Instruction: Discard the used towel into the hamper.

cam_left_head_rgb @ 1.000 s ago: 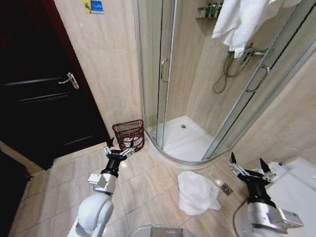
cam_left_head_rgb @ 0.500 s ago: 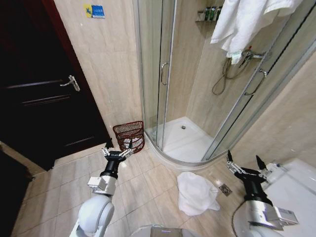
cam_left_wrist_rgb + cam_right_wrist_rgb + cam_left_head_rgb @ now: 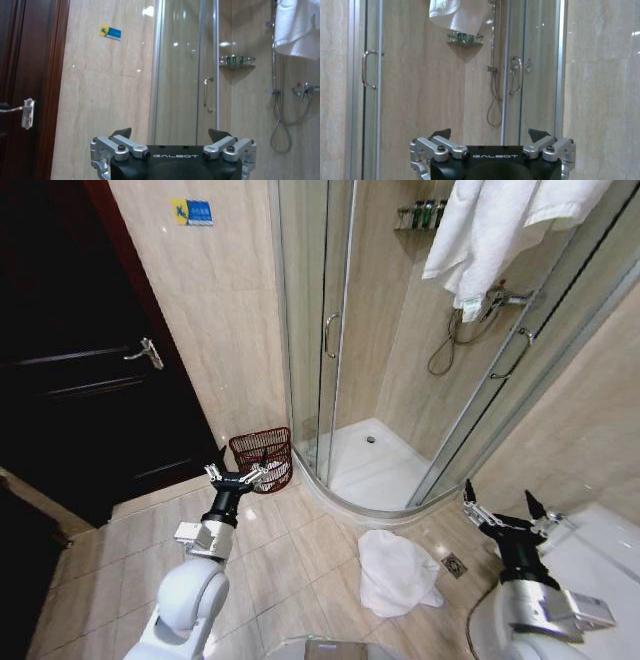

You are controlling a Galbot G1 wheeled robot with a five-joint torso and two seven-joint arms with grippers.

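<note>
Right, both my left hand (image 3: 236,476) and right hand (image 3: 505,515) spread wide and empty, I judge the right should drop onto the crumpled towel (image 3: 396,570) lying below and inboard of it, while the hamper (image 3: 263,457) waits just beyond the left.

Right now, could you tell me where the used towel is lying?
In the head view, the used towel lies crumpled on the floor tiles right of centre, just outside the shower tray, nearer the right gripper than the hamper.

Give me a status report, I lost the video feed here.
Left end effector open, raised before the hamper. Right end effector open, empty. Used towel crumpled on floor tiles between them. Nothing blocking it.
</note>
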